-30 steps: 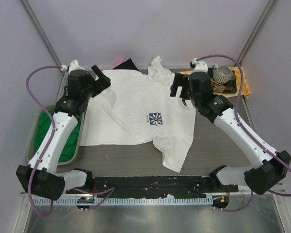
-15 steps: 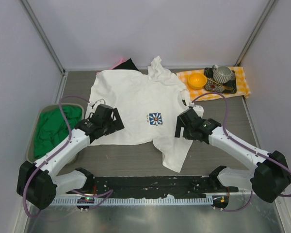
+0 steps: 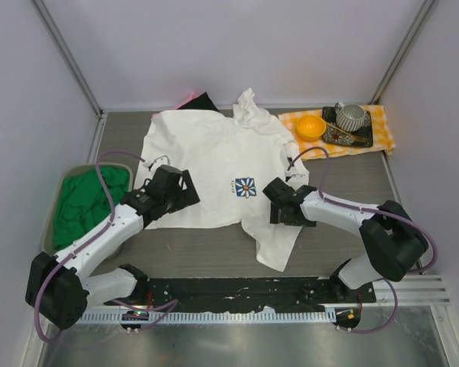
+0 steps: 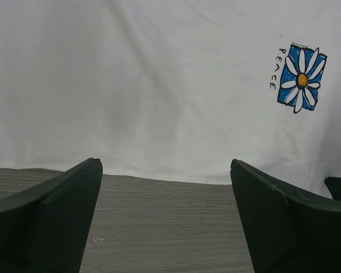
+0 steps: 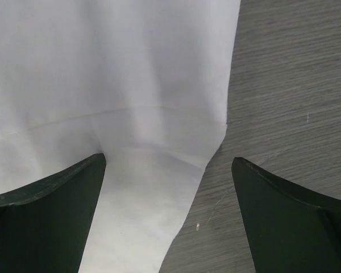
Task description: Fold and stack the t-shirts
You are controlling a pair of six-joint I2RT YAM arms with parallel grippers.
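Left pincer (image 3: 189,191) and right pincer (image 3: 274,203) both stand wide open and empty, low over the white daisy t-shirt (image 3: 214,157), which lies spread flat mid-desk (image 3: 352,180). A green t-shirt (image 3: 88,206) sits crumpled in a bin (image 3: 70,170) at the left edge; black (image 3: 202,102) and pink (image 3: 186,99) t-shirts peek out at the far edge. Nothing looks folded or stacked yet.

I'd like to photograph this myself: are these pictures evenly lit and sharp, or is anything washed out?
Top external view: soft, even light, faint shadows, sharp. Left wrist view: the daisy print on the white t-shirt is crisp; the fingers are dark silhouettes. Right wrist view: the t-shirt looks nearly washed out; the table grain is clear.
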